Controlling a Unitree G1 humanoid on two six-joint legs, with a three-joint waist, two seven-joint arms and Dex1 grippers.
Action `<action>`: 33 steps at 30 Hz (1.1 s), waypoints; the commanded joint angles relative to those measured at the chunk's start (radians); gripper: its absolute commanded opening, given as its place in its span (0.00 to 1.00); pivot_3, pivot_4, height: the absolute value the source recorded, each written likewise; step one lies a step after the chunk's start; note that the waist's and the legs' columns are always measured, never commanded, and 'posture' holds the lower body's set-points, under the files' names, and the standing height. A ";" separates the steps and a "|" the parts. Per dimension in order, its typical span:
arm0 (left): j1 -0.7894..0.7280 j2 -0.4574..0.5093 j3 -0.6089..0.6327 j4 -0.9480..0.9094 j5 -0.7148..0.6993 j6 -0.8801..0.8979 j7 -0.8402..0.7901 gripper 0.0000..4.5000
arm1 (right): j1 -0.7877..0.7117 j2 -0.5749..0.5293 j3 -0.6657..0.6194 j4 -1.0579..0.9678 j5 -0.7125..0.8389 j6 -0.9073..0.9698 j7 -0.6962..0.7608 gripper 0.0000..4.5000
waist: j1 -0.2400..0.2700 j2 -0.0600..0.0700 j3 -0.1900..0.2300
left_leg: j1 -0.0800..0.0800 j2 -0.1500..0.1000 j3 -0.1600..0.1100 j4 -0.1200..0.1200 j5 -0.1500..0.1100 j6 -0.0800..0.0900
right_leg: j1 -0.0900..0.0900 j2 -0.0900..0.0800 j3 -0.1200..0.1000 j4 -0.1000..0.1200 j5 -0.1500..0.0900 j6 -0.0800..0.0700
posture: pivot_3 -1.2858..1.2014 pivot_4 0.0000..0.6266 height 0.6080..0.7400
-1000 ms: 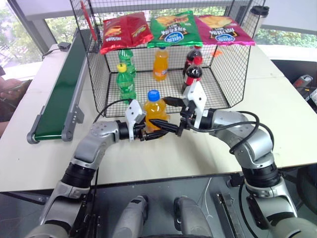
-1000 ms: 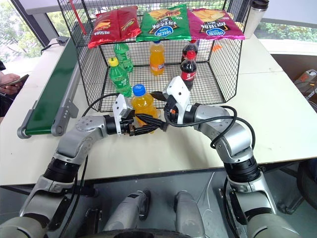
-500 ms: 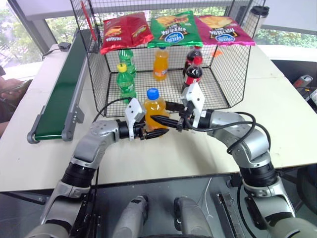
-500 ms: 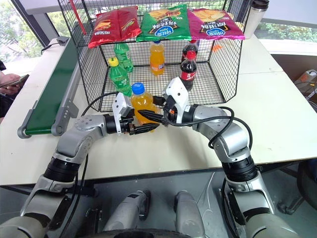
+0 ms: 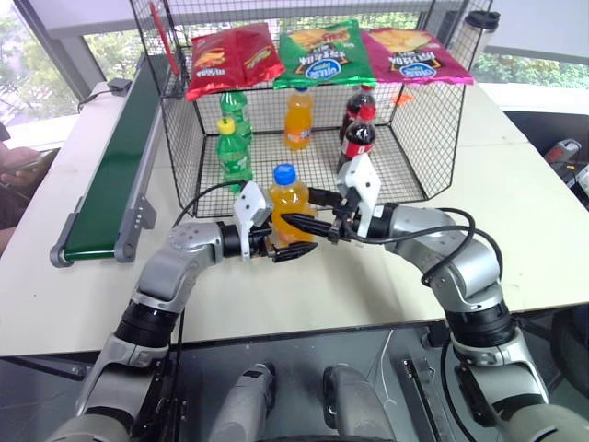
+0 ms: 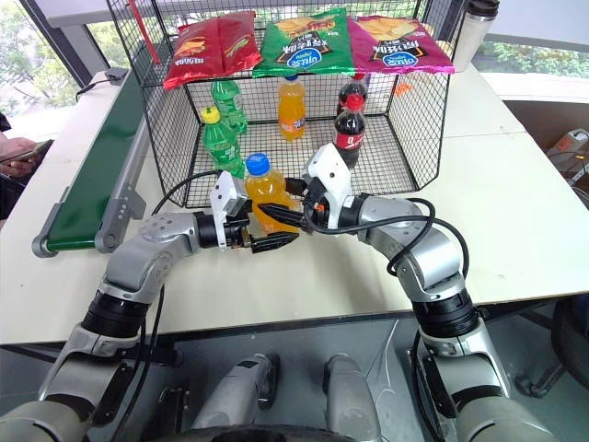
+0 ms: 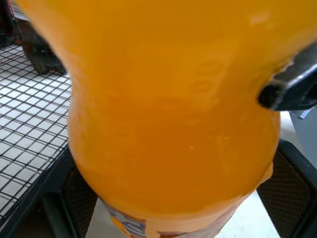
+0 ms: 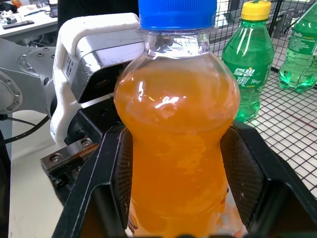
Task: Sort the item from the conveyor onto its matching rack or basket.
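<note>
Just in front of the cage's (image 5: 419, 120) open mouth, we are holding the orange soda bottle (image 5: 288, 203) upright above the table (image 5: 543, 239). Our right gripper (image 5: 299, 224) is now clamping its belly, while our left gripper (image 5: 293, 250) has just spread its fingers (seemingly clear of the plastic). The handover looks complete, so shelving comes next.

Both arms meet at centre, wrists turned inward. Left gripper (image 5: 293, 249) fingers spread apart. Right gripper (image 5: 296, 221) clamped tight.
</note>
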 commanded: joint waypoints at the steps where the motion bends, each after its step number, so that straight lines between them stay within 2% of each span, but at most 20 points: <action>1: -0.005 0.008 0.007 -0.038 0.002 -0.015 -0.007 0.99 | -0.015 0.005 -0.025 -0.044 0.009 -0.016 -0.008 0.45 | 0.000 0.000 0.000 | 0.000 0.000 0.000 0.000 0.000 0.000 | 0.000 0.000 0.000 0.000 0.000 0.000 | 0.52 0.24 0.99; 12: 0.079 0.070 0.137 -0.045 0.045 -0.094 0.120 0.99 | -0.042 0.017 -0.038 0.008 -0.025 -0.043 -0.045 0.45 | 0.000 0.000 0.000 | 0.000 0.000 0.000 0.000 0.000 0.000 | 0.000 0.000 0.000 0.000 0.000 0.000 | 0.52 0.24 0.99; 18: 0.115 0.073 0.240 -0.130 0.012 -0.050 0.220 0.99 | -0.116 0.085 -0.041 0.154 -0.122 -0.130 -0.137 0.45 | -0.002 0.000 0.000 | 0.000 0.000 0.000 0.000 0.000 0.000 | 0.000 0.001 0.000 0.001 0.000 0.000 | 0.52 0.24 0.99; 26: 0.186 0.077 0.280 -0.244 -0.023 0.013 0.286 0.99 | -0.221 0.170 -0.073 0.353 -0.198 -0.256 -0.243 0.45 | -0.002 0.000 0.000 | 0.000 0.000 0.000 0.000 0.000 -0.001 | 0.000 0.002 0.000 0.001 0.002 0.001 | 0.52 0.24 0.99; 33: 0.202 0.078 0.293 -0.277 -0.042 0.037 0.309 0.99 | -0.267 0.202 -0.093 0.479 -0.244 -0.351 -0.291 0.45 | -0.002 0.000 0.000 | 0.000 0.000 0.000 0.000 0.001 -0.001 | 0.000 0.003 0.000 0.001 0.002 0.000 | 0.52 0.24 0.99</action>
